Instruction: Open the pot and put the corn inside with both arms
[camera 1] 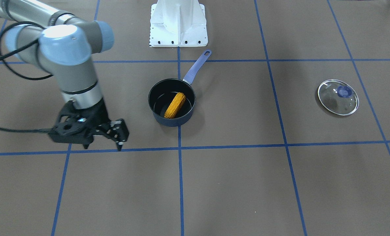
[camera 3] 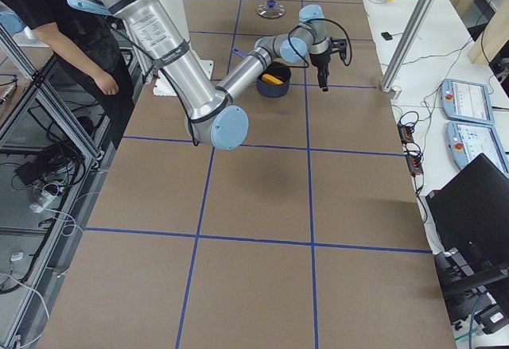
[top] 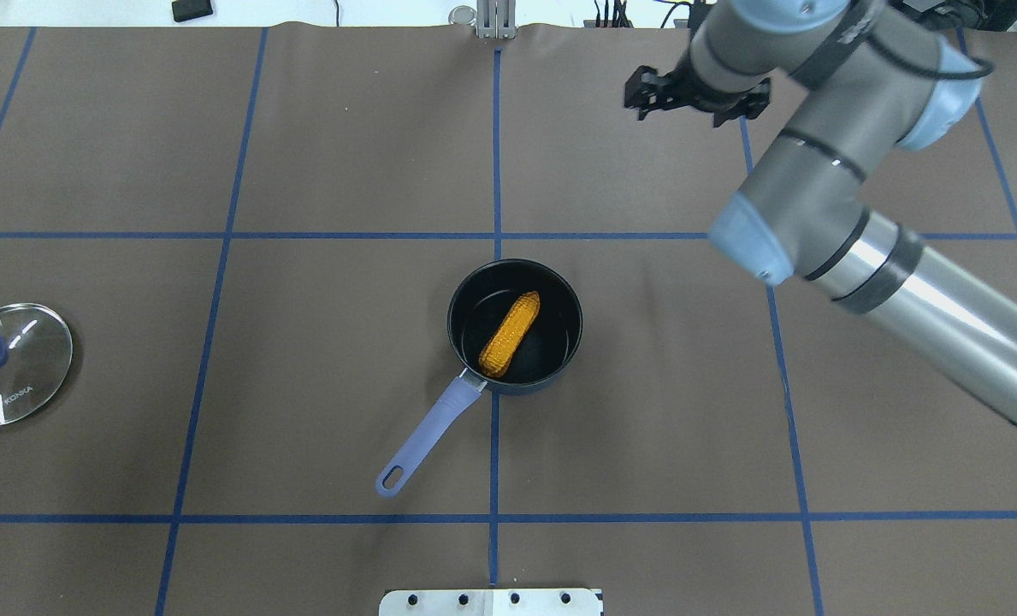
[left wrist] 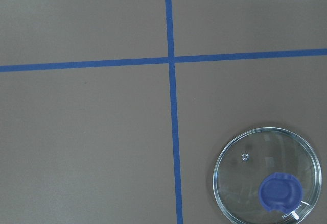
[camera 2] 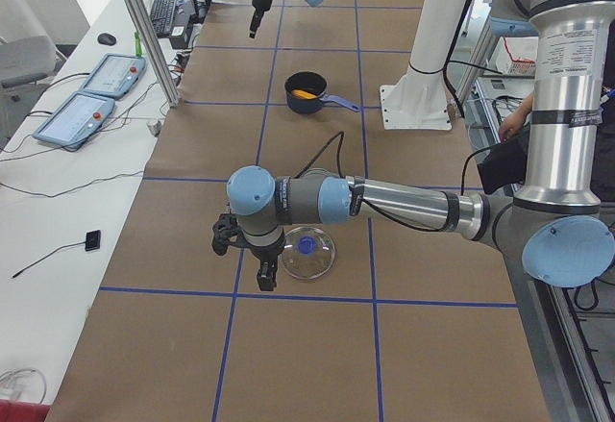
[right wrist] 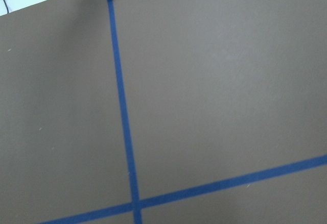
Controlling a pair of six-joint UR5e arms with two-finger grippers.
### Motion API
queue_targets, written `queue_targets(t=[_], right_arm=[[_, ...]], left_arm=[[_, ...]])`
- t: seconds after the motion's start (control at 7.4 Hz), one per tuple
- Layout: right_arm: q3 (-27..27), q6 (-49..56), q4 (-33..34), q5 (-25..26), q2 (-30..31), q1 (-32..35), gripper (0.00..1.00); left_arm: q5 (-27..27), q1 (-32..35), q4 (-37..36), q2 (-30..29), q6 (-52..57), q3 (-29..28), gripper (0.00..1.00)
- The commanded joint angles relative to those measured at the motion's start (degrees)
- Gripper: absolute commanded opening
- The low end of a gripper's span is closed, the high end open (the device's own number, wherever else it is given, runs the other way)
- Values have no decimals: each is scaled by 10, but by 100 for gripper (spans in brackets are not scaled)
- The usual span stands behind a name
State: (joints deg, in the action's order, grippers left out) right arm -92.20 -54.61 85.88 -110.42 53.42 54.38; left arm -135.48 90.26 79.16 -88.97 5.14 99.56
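Your corn in the pot looks light, stiff and ridged, so pinch its middle; the right gripper, apart from the pot, hangs wide and empty, and the left gripper's fingers are spread wide too.

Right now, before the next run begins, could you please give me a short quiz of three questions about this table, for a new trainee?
1. True or false: the corn lies inside the pot.
2. Where is the glass lid? A) on the pot; B) flat on the table, apart from the pot; C) inside the pot, under the corn.
3. Fill the gap: the right gripper is ____ and holds nothing.
Key: 1 true; 2 B; 3 open.
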Motion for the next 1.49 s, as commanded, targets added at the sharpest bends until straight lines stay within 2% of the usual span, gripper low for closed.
queue_targets(t=[0.0, 0.27, 0.54, 0.81, 0.95, 1.08, 1.35], right_arm=[[-1, 260, 15, -118, 93, 144, 100], [-5, 406, 8, -145, 191, 215, 100], [-10, 531, 8, -160, 278, 271, 100], [-25, 546, -26, -169, 369, 308, 100], [-24, 547, -58, -196, 407, 323, 100], [-20, 547, -65, -212, 423, 325, 100], [-20, 547, -67, -212, 426, 327, 100]], left_arm=[[0, 0, 33, 0, 2, -2, 98], [3, 0, 67, 8, 1, -5, 98], [3, 0, 149, 44, -2, -2, 98], [4, 0, 153, 50, -1, -4, 98], [3, 0, 152, 50, -1, -4, 98], [4, 0, 152, 51, -1, -5, 98], [4, 0, 151, 52, -1, -7, 98]])
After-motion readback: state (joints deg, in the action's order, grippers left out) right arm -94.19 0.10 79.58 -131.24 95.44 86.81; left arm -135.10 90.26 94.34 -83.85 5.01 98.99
